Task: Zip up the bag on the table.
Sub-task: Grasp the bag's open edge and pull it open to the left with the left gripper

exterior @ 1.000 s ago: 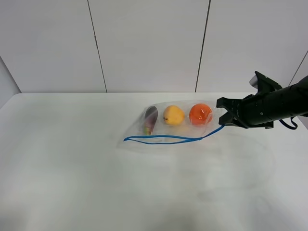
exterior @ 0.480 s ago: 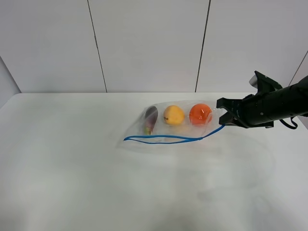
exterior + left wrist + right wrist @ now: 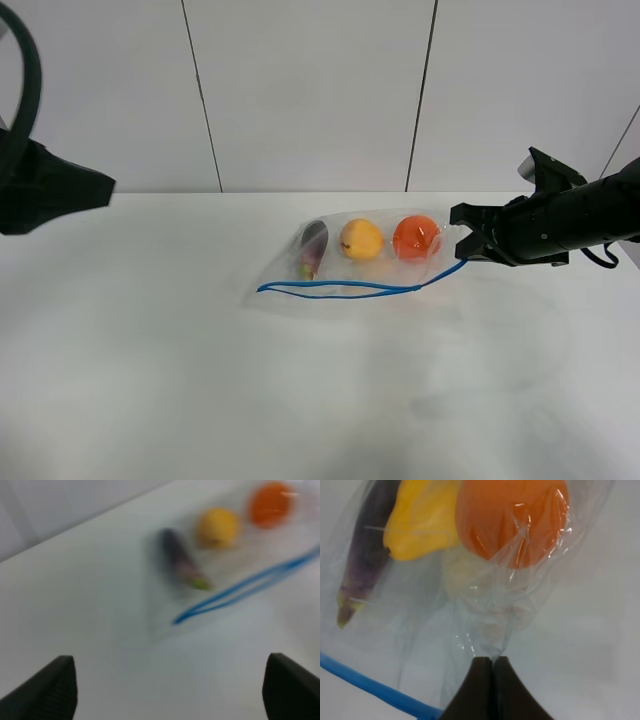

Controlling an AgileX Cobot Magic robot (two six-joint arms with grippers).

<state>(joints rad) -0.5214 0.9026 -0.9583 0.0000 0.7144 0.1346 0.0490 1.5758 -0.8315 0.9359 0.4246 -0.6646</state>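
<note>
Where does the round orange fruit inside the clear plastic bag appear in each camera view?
Exterior high: the round orange fruit lies right of centre, at the right end of the clear plastic bag.
Left wrist: blurred orange fruit, beyond the yellow pear.
Right wrist: orange fruit, large, just ahead of the shut right hand pinching the bag.
Shared landmark: the blue zipper strip.

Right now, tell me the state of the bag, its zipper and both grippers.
bag: on the table, right end held up, eggplant, pear and orange inside
blue zipper strip: unzipped, tracks apart
left gripper: open, empty
right gripper: shut on the bag's end
</note>
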